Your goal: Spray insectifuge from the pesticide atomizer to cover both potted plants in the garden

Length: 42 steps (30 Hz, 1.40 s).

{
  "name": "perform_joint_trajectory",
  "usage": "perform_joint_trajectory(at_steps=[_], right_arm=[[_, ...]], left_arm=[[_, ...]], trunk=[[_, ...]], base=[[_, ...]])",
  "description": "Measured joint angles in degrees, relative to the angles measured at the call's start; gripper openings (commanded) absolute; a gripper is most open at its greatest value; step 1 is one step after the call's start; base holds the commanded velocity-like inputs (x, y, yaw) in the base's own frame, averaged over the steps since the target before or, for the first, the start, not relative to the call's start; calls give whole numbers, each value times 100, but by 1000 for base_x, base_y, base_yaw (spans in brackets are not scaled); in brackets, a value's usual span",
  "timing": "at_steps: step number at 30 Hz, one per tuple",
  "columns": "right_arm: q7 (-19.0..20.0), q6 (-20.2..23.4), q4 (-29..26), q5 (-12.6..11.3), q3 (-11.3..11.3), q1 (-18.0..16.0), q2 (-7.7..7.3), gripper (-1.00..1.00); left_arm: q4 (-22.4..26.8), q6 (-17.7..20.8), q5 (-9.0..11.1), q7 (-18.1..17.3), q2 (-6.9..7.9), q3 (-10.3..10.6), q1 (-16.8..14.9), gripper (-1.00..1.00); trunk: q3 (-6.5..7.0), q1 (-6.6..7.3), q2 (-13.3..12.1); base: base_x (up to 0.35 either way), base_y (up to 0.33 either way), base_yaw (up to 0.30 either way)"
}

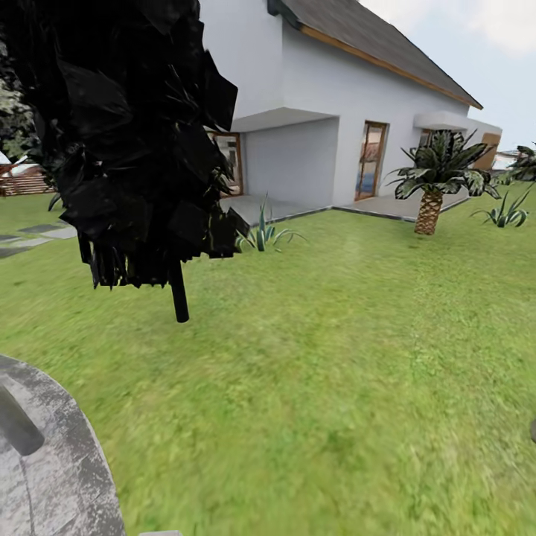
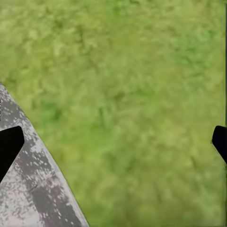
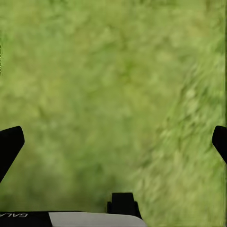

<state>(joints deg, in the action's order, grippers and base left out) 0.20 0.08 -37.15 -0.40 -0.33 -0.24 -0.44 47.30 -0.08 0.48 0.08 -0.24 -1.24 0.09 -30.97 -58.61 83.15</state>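
Atomizer and pots aren't in sight; patio (image 1: 59, 461) lies near left, on your left tool's (image 2: 113, 142) side, so turn there. Both tools, right (image 3: 113, 142) too, spread wide, empty over lawn (image 1: 335, 357).

The left gripper (image 2: 113, 142) shows as two black fingertips (image 2: 9, 146) at the frame's edges — flat, matte, tapering to blunt angled points. The right gripper (image 3: 113, 142) has the same pair of black fingertips (image 3: 9, 144), same wedge shape, no markings on them. Behind the right pair sits a small black block with a notched top, rising from a white housing panel with a rounded edge; next to that panel runs a black strip carrying pale lettering — partly cut off, so unreadable in full.
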Motion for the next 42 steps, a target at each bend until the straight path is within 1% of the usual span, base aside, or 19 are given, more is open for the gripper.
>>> perform_joint_trajectory(at_steps=[1,2,3,5,13,37,42], right_arm=[[-2,0,-1,1,0,-1,0,100],[-2,0,-1,1,0,-1,0,100],[-3,0,-1,1,0,-1,0,100],[-5,0,-1,1,0,-1,0,100],[-27,0,0,-1,0,-1,2,100],[-28,-3,1,-4,1,-2,0,100],[-17,-2,1,-6,1,-2,0,100]], left_arm=[[0,0,0,0,0,2,-1,100],[0,0,0,0,0,1,-1,100],[0,0,0,0,-2,0,-1,100],[0,0,0,0,-1,0,-1,100],[1,0,0,0,-3,6,-1,100],[2,0,0,0,-16,20,-1,100],[1,0,3,0,-16,19,-1,100]], trunk=[[-3,64,-8],[-7,86,-8],[-11,69,-9],[-18,-24,-10],[-50,-10,-9],[-143,-12,-9],[-252,-121,190]], base=[[258,-253,216],[258,-252,216],[258,-252,216],[258,-251,216],[229,-210,217],[9,-7,218],[0,0,219]])
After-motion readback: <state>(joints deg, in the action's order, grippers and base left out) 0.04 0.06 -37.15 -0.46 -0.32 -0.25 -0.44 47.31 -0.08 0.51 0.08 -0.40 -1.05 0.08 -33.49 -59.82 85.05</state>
